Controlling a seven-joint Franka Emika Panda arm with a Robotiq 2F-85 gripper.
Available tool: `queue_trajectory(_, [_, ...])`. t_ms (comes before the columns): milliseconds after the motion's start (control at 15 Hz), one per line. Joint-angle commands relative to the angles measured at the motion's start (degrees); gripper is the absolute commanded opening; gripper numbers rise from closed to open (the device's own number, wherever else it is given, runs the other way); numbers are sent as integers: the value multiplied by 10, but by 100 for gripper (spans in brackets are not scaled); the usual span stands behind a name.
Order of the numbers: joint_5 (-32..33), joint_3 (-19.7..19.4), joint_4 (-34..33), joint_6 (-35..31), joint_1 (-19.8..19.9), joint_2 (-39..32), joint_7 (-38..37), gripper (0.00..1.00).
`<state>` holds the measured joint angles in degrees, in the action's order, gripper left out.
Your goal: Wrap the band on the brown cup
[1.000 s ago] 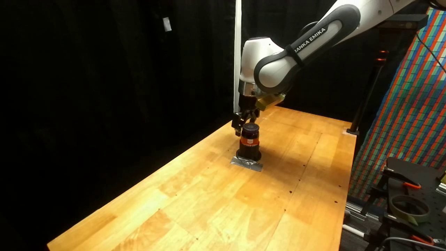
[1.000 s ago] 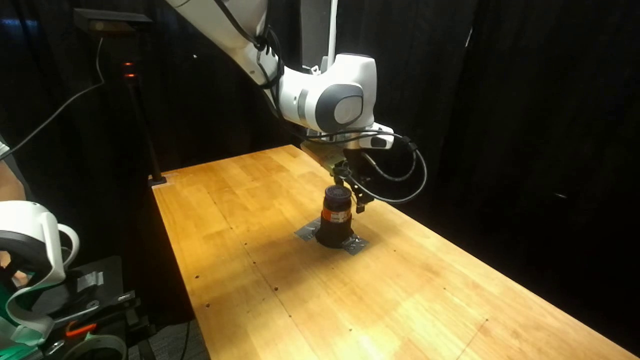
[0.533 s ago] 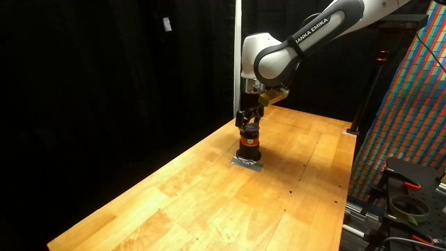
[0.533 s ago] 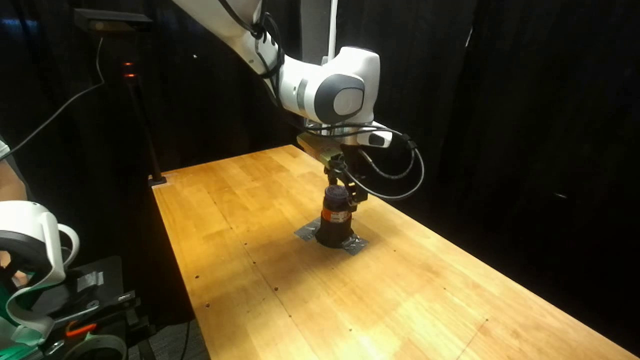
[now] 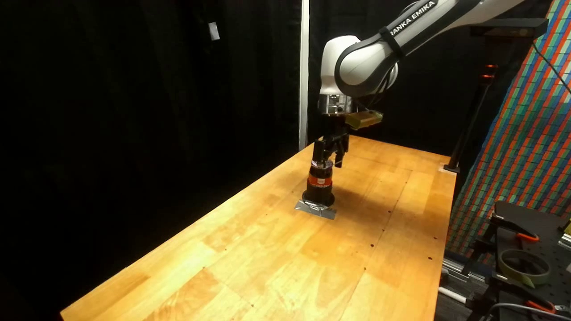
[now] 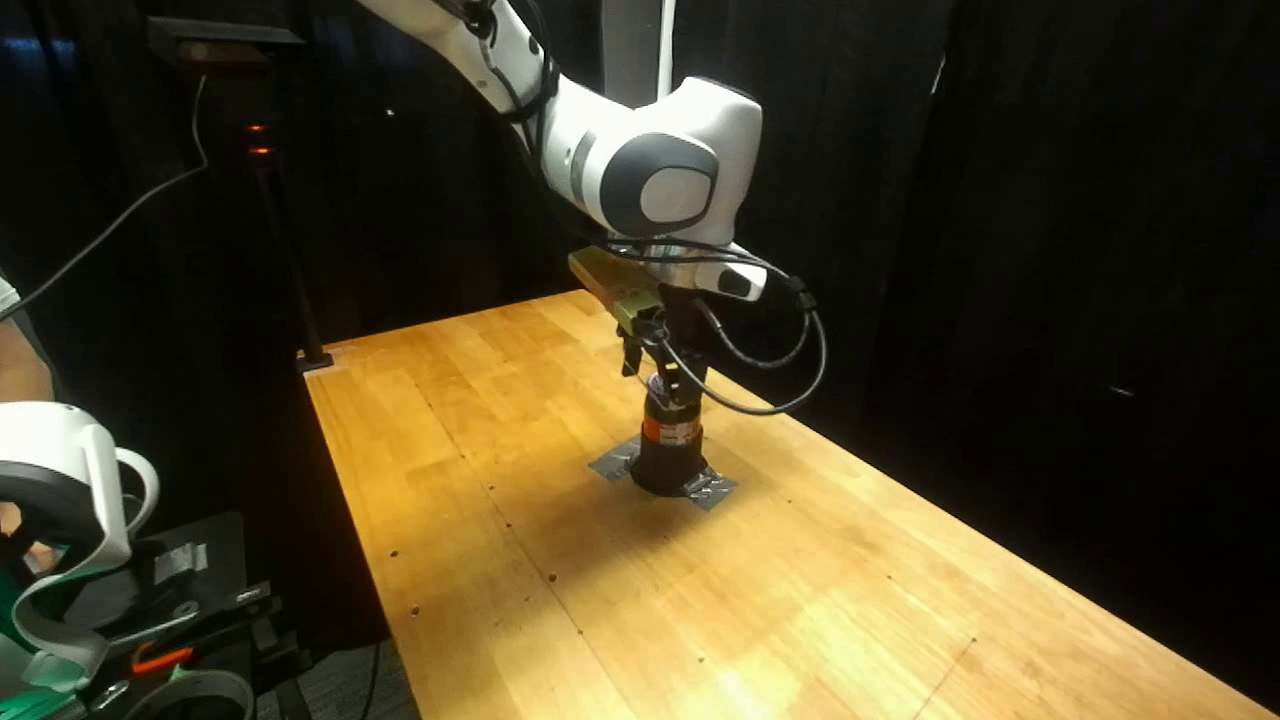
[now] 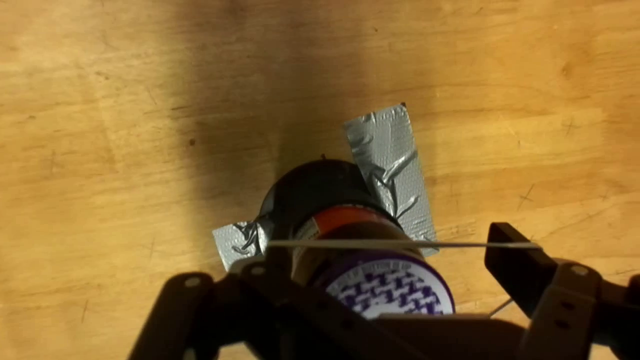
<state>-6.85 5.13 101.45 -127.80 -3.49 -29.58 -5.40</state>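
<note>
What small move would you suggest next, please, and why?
I'd probably nudge the pincer sideways to centre it over the cup: in both exterior views one finger overlaps the cup while the other stands past its edge, and the wrist view shows the band stretched straight, not hugging the cup.

On the arm (image 5: 411, 18) above the gripper (image 7: 392, 245) I read "RANKA EMIKA"; near the gripper, the lid (image 7: 392, 290) of the brown cup (image 7: 360, 232) said "BUTTON IS UP". The cup's orange label (image 5: 320, 181), farther below, had lettering (too small for me).
</note>
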Motion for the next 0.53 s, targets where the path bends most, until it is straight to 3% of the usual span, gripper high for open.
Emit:
queue_trajectory(0, [-41, 12, 62, -15, 14, 34, 36, 100])
queue_trajectory(467, [-28, 0, 148, -159, -2, 59, 18, 100])
